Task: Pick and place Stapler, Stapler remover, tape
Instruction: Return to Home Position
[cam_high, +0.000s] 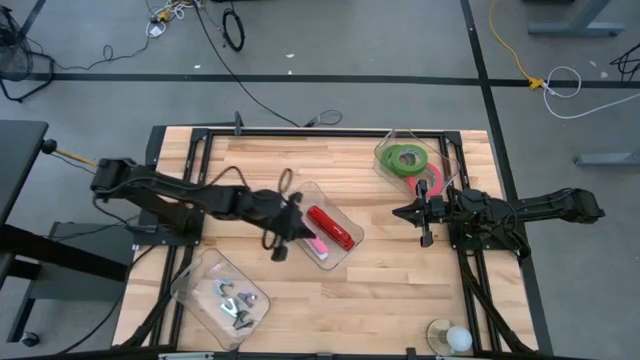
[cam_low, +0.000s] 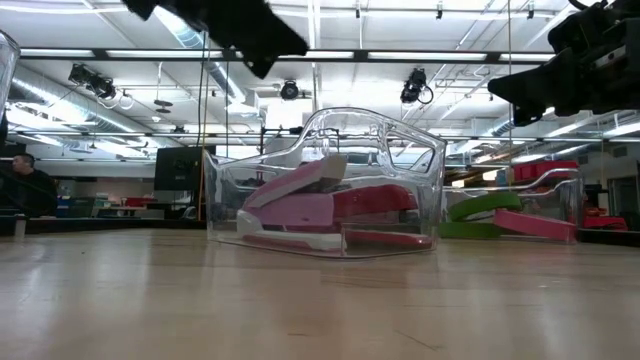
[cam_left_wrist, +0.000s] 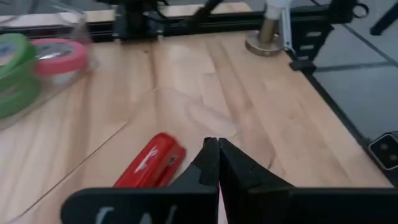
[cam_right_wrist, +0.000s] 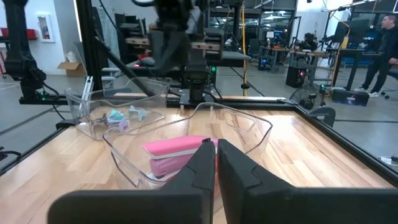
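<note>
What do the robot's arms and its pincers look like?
Both arms are dark, nearly black, and made of chunky jointed segments. The left arm and right arm each end in a pincer. The left pincer and right pincer look alike: two slim black fingers narrowing to tips, on a wide flat black bar. A thin black cable loops near the left arm's wrist.

Left wrist view: red stapler half hidden behind the left gripper; green tape cut off at the frame's left edge. High view, lower left: about four small staple removers.
</note>
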